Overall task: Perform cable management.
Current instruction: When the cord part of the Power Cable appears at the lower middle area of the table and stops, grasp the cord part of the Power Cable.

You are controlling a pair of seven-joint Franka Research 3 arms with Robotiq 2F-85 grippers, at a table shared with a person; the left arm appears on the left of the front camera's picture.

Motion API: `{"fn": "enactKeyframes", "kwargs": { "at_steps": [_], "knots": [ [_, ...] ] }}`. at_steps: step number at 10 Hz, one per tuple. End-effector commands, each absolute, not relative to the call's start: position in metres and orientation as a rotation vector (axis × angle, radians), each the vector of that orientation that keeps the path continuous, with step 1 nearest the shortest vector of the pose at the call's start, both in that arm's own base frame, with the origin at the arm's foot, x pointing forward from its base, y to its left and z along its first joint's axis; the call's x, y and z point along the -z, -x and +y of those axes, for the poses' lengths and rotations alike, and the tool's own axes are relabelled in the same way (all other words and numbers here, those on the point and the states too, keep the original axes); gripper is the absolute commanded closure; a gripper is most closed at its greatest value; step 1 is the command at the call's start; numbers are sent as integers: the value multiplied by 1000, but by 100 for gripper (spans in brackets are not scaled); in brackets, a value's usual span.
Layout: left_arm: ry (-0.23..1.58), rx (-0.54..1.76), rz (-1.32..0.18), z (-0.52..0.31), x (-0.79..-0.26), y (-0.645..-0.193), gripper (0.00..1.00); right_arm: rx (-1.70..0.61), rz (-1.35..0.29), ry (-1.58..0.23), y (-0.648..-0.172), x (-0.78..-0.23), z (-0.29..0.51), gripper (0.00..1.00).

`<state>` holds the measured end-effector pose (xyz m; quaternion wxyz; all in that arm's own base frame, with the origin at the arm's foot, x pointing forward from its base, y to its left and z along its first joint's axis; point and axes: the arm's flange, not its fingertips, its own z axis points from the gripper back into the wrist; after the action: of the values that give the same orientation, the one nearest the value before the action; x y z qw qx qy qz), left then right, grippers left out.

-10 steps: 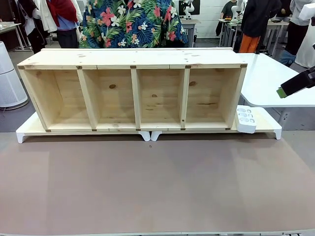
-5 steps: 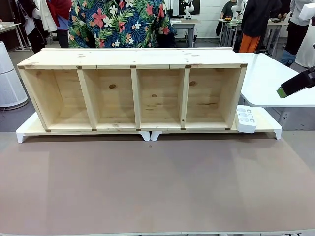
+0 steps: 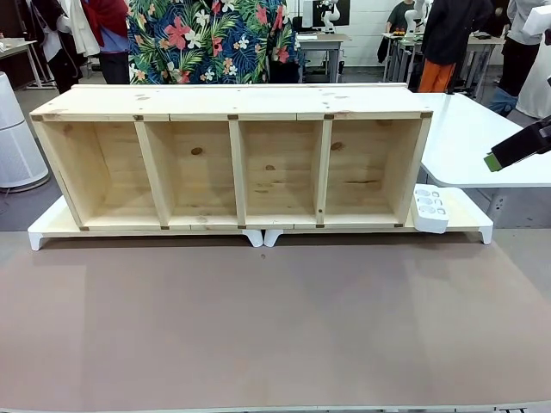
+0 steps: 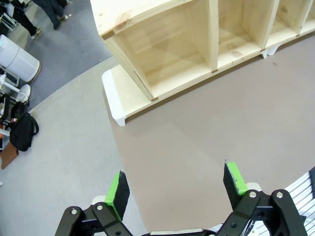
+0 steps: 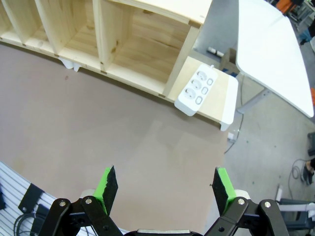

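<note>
Left wrist view: left tool (image 4: 176,184) released, jaws wide apart, above the brown tabletop (image 4: 206,123).
Right wrist view: right tool (image 5: 165,184) released, jaws wide apart, gripping nothing.
Shelf: wooden shelf (image 3: 232,103), 4 bays, well ahead of both tools.
Strip: white power strip (image 5: 196,88) ahead of the right tool, beside the shelf's end.
Cable: cannot tell where it lies.
</note>
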<state>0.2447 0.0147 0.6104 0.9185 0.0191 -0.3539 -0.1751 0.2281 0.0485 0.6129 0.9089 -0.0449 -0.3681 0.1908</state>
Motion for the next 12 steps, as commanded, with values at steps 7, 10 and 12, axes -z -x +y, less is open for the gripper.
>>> {"fn": "enactKeyframes", "kwargs": {
  "at_steps": [7,10,12],
  "knots": [
    [-43,361,-724,14,-610,-244,0,-388,-766,90,-230,-613,48,0],
    [-43,361,-724,14,-610,-244,0,-388,-766,90,-230,-613,48,0],
    [-43,361,-724,14,-610,-244,0,-388,-766,90,-230,-613,48,0]
  ]
}}
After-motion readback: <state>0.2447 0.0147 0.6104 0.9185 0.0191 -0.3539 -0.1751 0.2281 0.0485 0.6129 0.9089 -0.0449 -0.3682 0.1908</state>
